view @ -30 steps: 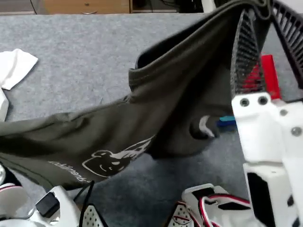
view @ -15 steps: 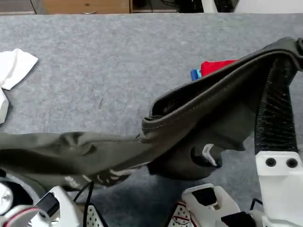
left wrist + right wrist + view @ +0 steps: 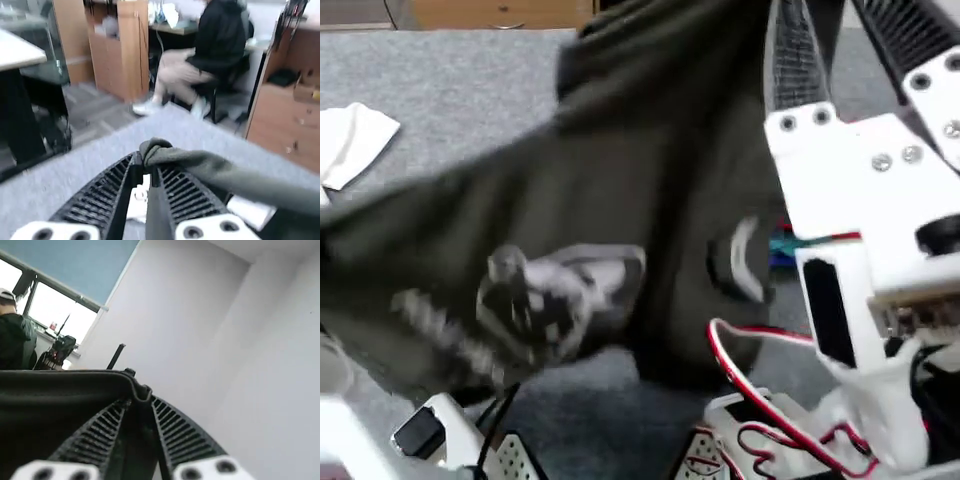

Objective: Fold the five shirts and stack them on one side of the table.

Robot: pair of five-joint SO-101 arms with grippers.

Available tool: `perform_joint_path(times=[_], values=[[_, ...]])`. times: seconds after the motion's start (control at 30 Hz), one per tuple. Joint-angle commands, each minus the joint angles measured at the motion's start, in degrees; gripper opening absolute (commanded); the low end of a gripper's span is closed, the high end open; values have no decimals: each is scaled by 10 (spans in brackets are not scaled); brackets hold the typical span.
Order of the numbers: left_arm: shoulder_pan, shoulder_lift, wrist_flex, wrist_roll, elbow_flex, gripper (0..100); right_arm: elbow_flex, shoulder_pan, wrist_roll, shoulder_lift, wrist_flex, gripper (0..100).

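Above the grey carpeted table (image 3: 450, 90), in the high view, a dark olive-green fabric shirt (image 3: 620, 200) hangs spread in the air close to the camera and hides much of the surface. Its pale printed graphic (image 3: 555, 300) faces the lens and is too blurred to make out. Whether the lower hem touches the table cannot be told.

At the right of this view stands the white plastic body of an arm (image 3: 860, 220), with a looped red wire (image 3: 740, 370) at its base. Its black ribbed fingers (image 3: 790, 50) rise against the upper part of the shirt.

A crumpled white fabric piece (image 3: 350, 140) lies on the table at the left edge, well apart from the arm. A small blue-teal object (image 3: 782, 245) shows between the shirt and the arm body; what it is cannot be told.

In the left wrist view, the left gripper (image 3: 144, 159) has its jaws clamped on a bunched fold of the shirt (image 3: 220, 172), and the cloth trails away from the tips above the table (image 3: 75, 170).

In the right wrist view, the right gripper (image 3: 142, 401) has its jaws pinched together on a rolled edge of the shirt (image 3: 55, 400), with a plain white wall (image 3: 225, 340) behind.
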Motion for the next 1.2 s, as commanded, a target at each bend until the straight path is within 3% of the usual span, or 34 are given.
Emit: perform_joint_path(times=[0.0, 0.4, 0.73, 1.17], values=[[-9, 0, -33, 0, 65, 18, -2, -26, 5, 28, -40, 4], [-8, -79, -91, -23, 134, 18, -3, -48, 5, 36, -42, 4], [-9, -121, -85, -28, 132, 18, -8, -50, 5, -18, -37, 4], [-4, -160, -8, -28, 15, 18, -6, -50, 5, -89, 24, 4]])
